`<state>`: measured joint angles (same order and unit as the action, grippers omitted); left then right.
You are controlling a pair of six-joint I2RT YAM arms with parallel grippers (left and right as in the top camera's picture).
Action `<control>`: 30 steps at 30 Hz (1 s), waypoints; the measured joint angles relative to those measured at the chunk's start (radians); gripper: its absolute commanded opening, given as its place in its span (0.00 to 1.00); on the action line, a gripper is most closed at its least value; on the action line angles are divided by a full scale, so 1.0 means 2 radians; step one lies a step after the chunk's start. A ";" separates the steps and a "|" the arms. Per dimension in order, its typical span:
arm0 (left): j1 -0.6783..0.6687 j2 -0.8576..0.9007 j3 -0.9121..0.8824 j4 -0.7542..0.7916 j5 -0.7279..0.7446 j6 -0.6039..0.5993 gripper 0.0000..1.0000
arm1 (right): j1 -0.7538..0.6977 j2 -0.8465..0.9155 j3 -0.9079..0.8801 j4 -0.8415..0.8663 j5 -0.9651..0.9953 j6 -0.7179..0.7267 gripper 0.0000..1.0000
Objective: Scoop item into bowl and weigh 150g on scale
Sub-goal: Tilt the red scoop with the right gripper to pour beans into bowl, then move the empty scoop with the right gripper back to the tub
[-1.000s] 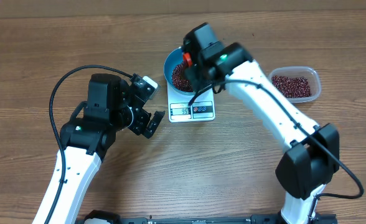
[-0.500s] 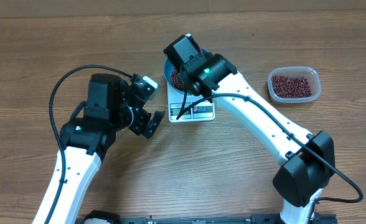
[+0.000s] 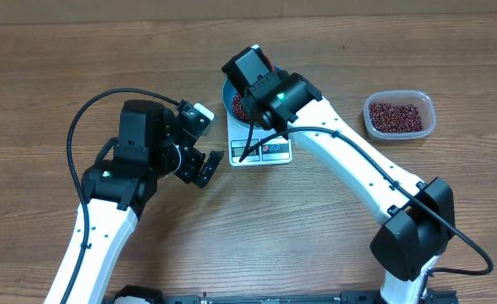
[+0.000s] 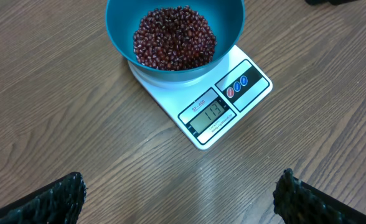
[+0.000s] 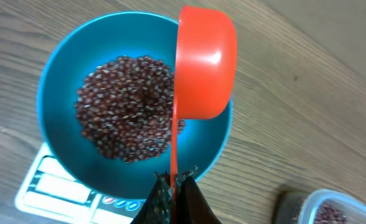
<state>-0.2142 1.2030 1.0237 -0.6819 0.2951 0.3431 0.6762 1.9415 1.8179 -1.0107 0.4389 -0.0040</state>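
The teal bowl (image 5: 55, 81) sits on the white scale (image 4: 248, 84) and holds a heap of dark red-brown beans (image 5: 124, 106). My right gripper (image 5: 173, 182) is shut on the thin handle of an orange-red scoop (image 5: 205, 62). The scoop is turned on its side over the bowl's right rim, its back towards the camera, so its inside is hidden. My left gripper (image 4: 180, 202) stands wide open over bare wood, a short way to the left of the scale, with nothing between its fingers (image 4: 52, 199). From overhead, the right wrist covers most of the bowl (image 3: 228, 95).
A clear plastic tub (image 3: 399, 116) with more beans stands on the table to the right of the scale. The right arm (image 3: 350, 148) stretches diagonally from the front right to the bowl. The left arm (image 3: 139, 152) is left of the scale.
Over the last second the right wrist swung left across the bowl and turned, then held still. The left arm has not moved.
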 measured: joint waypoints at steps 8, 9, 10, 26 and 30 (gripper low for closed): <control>0.000 0.000 0.000 0.000 0.000 0.000 1.00 | -0.046 -0.023 0.000 0.002 -0.089 0.000 0.04; 0.000 0.000 0.000 0.000 0.000 0.000 0.99 | -0.055 -0.026 0.000 0.002 -0.104 0.000 0.04; 0.000 0.000 0.000 0.000 0.000 0.000 1.00 | -0.062 -0.029 0.000 0.002 -0.116 0.000 0.04; 0.000 0.000 0.000 0.000 0.000 0.000 0.99 | -0.216 -0.079 0.000 -0.021 -0.375 0.001 0.04; 0.000 0.000 0.000 0.000 0.000 0.000 1.00 | -0.267 -0.086 0.000 -0.043 -0.406 0.002 0.04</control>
<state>-0.2142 1.2030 1.0237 -0.6819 0.2951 0.3431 0.1425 1.7699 1.8179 -1.0966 -0.3737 -0.0002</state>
